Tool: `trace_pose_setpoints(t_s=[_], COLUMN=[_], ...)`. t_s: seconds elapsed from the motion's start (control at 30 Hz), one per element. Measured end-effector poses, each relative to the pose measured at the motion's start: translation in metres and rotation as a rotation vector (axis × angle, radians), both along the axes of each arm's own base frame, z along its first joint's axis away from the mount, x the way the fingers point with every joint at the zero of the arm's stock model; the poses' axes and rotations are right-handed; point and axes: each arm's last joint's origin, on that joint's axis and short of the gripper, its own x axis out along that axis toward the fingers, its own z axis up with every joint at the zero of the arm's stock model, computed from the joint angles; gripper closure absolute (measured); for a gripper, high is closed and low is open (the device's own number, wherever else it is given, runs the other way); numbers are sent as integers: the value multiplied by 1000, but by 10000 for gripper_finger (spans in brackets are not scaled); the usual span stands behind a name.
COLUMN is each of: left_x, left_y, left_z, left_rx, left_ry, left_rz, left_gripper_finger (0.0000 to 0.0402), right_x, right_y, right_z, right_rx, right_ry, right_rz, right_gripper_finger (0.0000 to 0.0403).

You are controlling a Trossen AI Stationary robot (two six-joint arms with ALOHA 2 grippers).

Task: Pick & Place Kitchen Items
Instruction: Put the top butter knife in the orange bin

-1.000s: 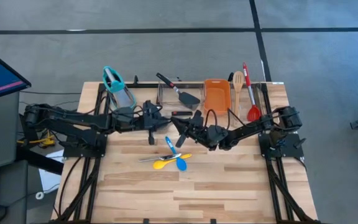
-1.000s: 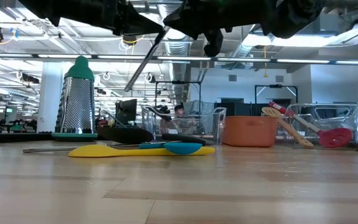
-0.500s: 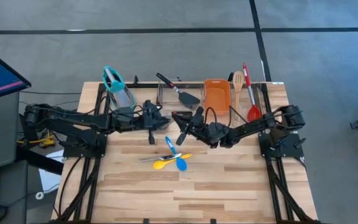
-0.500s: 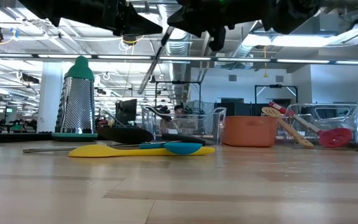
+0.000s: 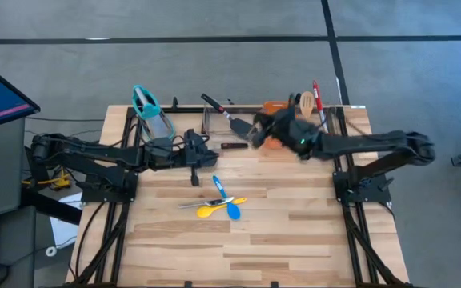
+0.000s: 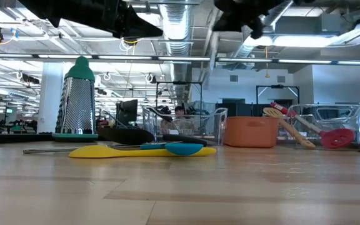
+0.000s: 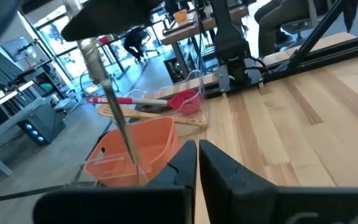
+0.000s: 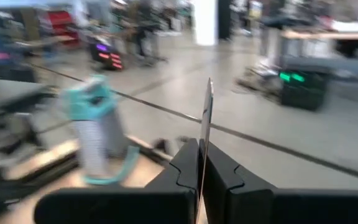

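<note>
My right gripper (image 5: 256, 130) is over the near end of the orange tub (image 5: 277, 106) at the table's far side. It is shut on a slim dark grey utensil (image 7: 114, 106), which hangs below it just left of the tub (image 7: 135, 152). My left gripper (image 7: 197, 163) is shut and empty, held over the table left of centre (image 5: 194, 170). A yellow spoon (image 5: 210, 211), a blue spoon (image 5: 232, 210) and silver tongs (image 5: 192, 203) lie flat on the table. A black spatula (image 5: 230, 118) lies in a clear tray. My right gripper pinches the utensil's upper end (image 8: 202, 146) between its two fingers, seen edge-on in the right wrist view. The thin shaft (image 6: 212, 53) hangs almost upright below the fingers. It is clear of the table, with its lower end (image 7: 131, 157) just left of the orange tub.
A steel grater with a teal top (image 5: 146, 108) stands at the far left. A wooden slotted spoon (image 5: 306, 106) and a red spoon (image 5: 321, 124) lie in a clear tray right of the tub. The near half of the table is bare wood (image 5: 294, 240).
My right gripper has gone up and toward the table's far edge and right, from the table's middle to above the orange tub. It carries the utensil, which hung slanted before and now hangs almost upright.
</note>
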Motion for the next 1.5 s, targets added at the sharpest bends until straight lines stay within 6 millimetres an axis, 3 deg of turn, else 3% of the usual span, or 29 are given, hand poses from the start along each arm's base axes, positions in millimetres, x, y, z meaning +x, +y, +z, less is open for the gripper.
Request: trace_pose_setpoints(t_s=[0.13,0.3,0.5,0.7,0.87,1.07,1.5], left_x=[0,0,0,0,0,0,-6], left_y=[0,0,0,0,0,0,1], left_z=[-1,-2,-2,-2,-2,-2,-20], left_rx=[-1,-1,-4,-4,-4,-4,-5], left_ry=[14,17,18,18,18,18,73], left_rz=[0,0,0,1,1,1,9], left_gripper_finger=[398,398,398,398,398,398,398], right_x=[-26,-44,-55,-62,-54,-33,-9], right_y=[-27,-61,-103,-141,-164,-184,-204], right_z=[4,-7,-33,-40,-37,-39,-85], right_rx=[51,132,263,425,533,575,659], right_ry=[62,152,279,395,563,632,736], right_rz=[-119,-212,-264,-263,-239,-185,-135], right_gripper_finger=[403,403,403,403,403,403,403])
